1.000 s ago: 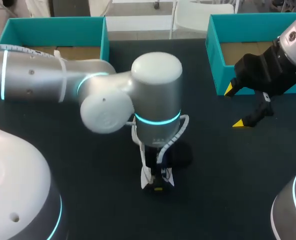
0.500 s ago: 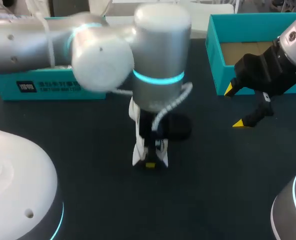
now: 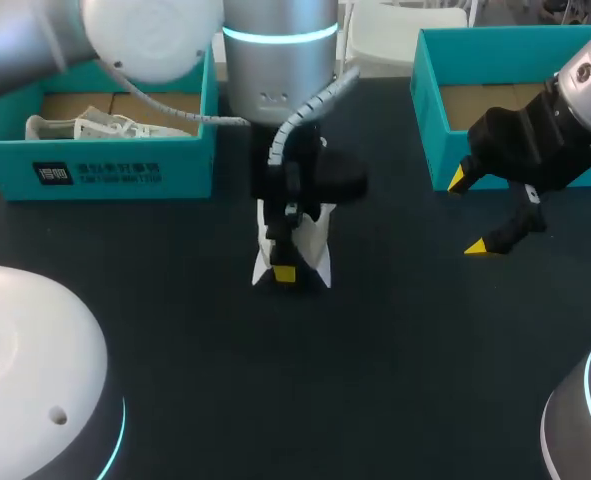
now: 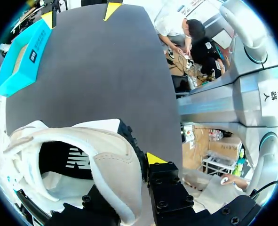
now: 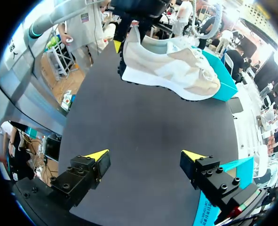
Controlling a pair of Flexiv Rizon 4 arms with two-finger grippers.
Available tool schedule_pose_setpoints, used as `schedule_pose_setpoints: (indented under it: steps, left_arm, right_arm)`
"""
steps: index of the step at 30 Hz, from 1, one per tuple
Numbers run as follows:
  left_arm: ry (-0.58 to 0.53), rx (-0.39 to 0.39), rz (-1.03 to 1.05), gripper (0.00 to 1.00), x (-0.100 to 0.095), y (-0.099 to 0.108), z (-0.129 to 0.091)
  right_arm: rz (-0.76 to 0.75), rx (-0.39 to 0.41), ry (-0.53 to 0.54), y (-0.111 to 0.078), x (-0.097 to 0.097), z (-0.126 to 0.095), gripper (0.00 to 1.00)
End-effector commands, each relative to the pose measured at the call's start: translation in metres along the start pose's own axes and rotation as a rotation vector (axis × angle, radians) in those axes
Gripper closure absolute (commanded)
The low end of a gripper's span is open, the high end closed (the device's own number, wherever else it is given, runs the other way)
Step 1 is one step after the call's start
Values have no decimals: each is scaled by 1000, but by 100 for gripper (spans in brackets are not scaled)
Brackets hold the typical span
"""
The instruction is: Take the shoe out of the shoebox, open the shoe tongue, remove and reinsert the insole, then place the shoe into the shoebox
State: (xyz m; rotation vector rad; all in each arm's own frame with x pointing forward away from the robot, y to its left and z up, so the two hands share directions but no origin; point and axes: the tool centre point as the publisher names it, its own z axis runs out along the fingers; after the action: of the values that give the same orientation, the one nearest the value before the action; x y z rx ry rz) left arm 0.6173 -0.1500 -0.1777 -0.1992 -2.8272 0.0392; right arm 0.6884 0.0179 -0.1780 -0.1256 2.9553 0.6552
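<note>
A white and beige shoe hangs sideways ahead of my right gripper, its toe toward the left teal shoebox. My left gripper points straight down at mid-table and is shut on the shoe's heel collar; one yellow fingertip shows outside the heel, the other is hidden inside the shoe. The sole is clear of the table. My right gripper hangs open near the right teal box, its fingers wide apart with nothing between them.
A second white shoe lies in the left shoebox. The right teal box shows a bare cardboard floor. The dark table spreads out in front of both grippers.
My left arm has lifted the shoe, uncovering the left shoebox. The right arm has not moved.
</note>
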Motion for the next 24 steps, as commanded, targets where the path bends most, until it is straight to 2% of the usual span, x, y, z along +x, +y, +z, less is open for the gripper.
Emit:
schedule_pose_setpoints:
  steps: [1, 7, 8, 16, 24]
  left_arm:
    - [-2, 3, 1, 100, 1, 2, -2]
    - [-2, 3, 1, 100, 1, 2, -2]
    - [-28, -34, 30, 100, -2, 6, -1]
    - [-54, 2, 6, 100, -36, 29, -22]
    - [-89, 34, 1, 100, -78, 69, -55]
  right_arm:
    - [1, 3, 4, 1, -2, 2, 0]
    - [1, 3, 4, 1, -2, 2, 0]
    - [1, 3, 4, 1, -2, 2, 0]
    - [1, 3, 4, 1, -2, 2, 0]
    - [1, 3, 4, 1, -2, 2, 0]
